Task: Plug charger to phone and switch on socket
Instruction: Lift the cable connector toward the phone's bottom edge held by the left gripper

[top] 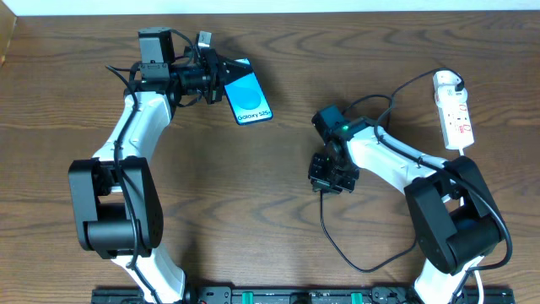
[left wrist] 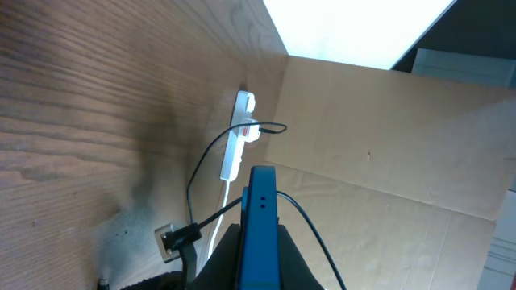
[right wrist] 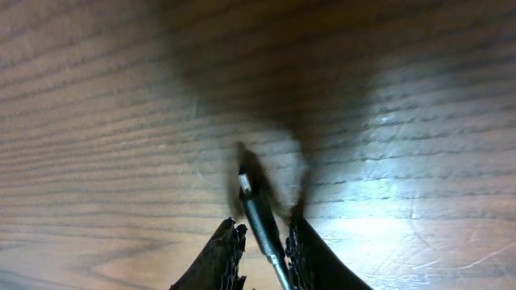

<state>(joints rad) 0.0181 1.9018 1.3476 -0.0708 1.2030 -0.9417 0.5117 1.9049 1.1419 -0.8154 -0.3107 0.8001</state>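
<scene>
The phone, blue screen up with a white text strip at its near end, is at the back left, gripped at its far end by my left gripper. In the left wrist view the phone stands edge-on between the shut fingers. My right gripper points down at mid-table, closing on the charger's plug, whose tip sticks out past the fingertips just above the wood. The black cable loops toward the front. The white socket strip lies at the back right, also seen in the left wrist view.
A white adapter sits in the strip's far end with the black cable running from it. A cardboard wall stands beyond the table's right side. The arm bases and a black rail line the front edge.
</scene>
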